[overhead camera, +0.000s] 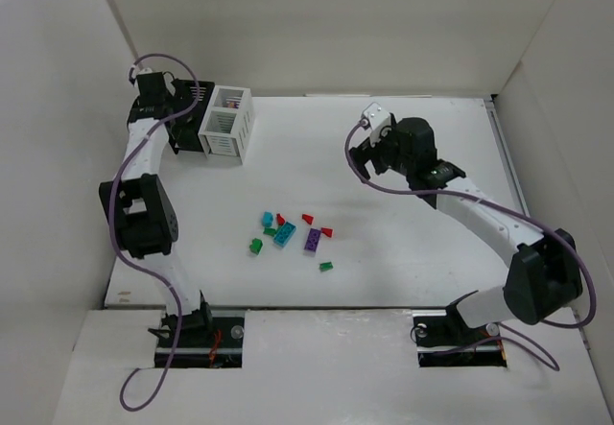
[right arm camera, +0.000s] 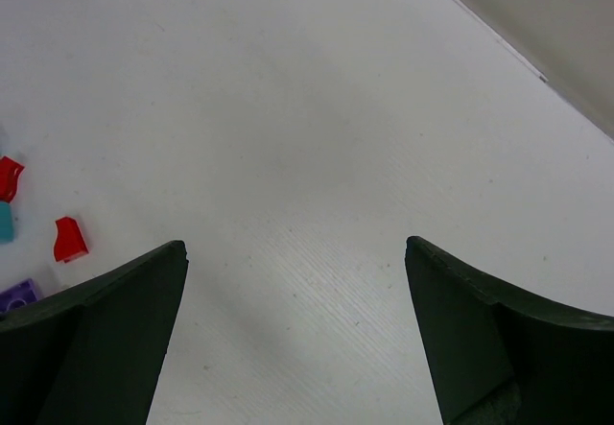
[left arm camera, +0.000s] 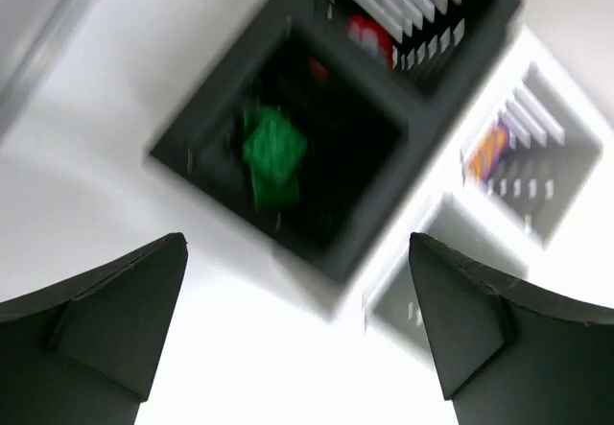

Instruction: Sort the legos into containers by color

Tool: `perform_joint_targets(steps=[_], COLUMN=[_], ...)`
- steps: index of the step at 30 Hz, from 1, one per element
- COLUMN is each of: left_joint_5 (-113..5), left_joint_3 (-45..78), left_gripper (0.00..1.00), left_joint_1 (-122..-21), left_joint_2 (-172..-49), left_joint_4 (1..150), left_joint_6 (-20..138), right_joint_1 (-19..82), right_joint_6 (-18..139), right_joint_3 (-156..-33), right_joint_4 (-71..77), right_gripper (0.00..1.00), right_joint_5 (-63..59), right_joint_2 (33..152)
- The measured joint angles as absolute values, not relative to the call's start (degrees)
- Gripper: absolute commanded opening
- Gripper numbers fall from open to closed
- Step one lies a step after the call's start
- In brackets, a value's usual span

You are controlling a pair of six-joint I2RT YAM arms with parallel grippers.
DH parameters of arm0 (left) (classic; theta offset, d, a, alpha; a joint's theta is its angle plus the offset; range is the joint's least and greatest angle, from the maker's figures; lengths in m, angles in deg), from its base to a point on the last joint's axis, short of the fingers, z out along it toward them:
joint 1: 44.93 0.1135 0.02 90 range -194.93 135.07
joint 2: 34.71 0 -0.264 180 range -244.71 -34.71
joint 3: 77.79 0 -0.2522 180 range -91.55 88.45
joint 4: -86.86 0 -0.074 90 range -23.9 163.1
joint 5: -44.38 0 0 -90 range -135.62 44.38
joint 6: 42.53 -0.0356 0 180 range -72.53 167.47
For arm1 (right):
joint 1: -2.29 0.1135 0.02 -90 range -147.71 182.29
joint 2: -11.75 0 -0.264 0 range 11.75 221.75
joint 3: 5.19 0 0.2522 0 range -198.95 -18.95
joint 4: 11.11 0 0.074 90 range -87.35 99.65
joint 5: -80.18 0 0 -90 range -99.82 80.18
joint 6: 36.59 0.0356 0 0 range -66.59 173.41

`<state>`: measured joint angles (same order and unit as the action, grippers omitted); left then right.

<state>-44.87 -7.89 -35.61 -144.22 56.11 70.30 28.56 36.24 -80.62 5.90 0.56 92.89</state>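
My left pincer point(left arm camera: 297, 252) hangs with its jaws wide apart and empty over the black container point(left arm camera: 216, 80), at the upper left of the top view. A green lego point(left arm camera: 273, 152) lies inside it. The white container point(overhead camera: 228, 123) stands against its right side. The loose legos point(overhead camera: 288, 233) lie scattered in the middle of the desk point(overhead camera: 403, 224). My right pincer point(right arm camera: 293, 247) is spread too and holds nothing, to the upper right of them.

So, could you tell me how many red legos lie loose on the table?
3: one red lego by the teal brick, a second further right, a third beside the purple brick. Others may be hidden.
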Motion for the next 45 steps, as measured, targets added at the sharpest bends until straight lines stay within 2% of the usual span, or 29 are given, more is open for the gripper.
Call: perform_joint_targets(steps=[4, 12, 15, 20, 24, 32, 41, 45], left_joint_5=[-45.6, -44.7, -43.3, -43.2, -42.2, -37.2, -32.7, -32.0], left_joint_3=[6.1, 28.6, 37.5, 50.4, 56.0, 57.6, 55.1, 54.2], left_gripper=[1.00, 1.00, 0.97, 0.83, 0.80, 0.65, 0.59, 0.52], left_joint_1=[-38.3, -55.8, -60.5, -67.8, -73.4, -78.1, -78.3, -78.3], left_joint_2=[-131.6, -108.6, -102.5, -92.4, -86.1, -90.9, -101.2, -103.7], left_joint_4=[57.1, 58.2, 56.5, 53.1, 51.4, 48.1, 46.9, 48.0], left_joint_6=[71.2, 77.1, 81.0, 87.8, 93.9, 102.0, 104.2, 104.2], right_joint_1=[28.6, 27.2, 26.6, 26.6, 26.7, 27.1, 27.1, 27.1], right_joint_6=[40.3, 48.3, 50.0, 51.8, 52.5, 53.3, 53.4, 53.4], right_joint_3=[-79.4, -76.1, -75.0, -73.3, -73.2, -73.2, -73.2, -73.2], right_joint_4=[5.8, 7.5, 7.7, 7.8, 7.7, 7.6, 7.6, 7.5], right_gripper=[1.00, 1.00, 1.00, 1.00, 1.00, 1.00, 1.00, 1.00], right_joint_5=[-1.8, -3.3, -1.1, 2.5, 4.8, 6.9, 7.1, 7.1], right_joint_2=[92.8, 91.0, 90.0, 89.9, 90.3, 92.3, 92.3, 92.3])
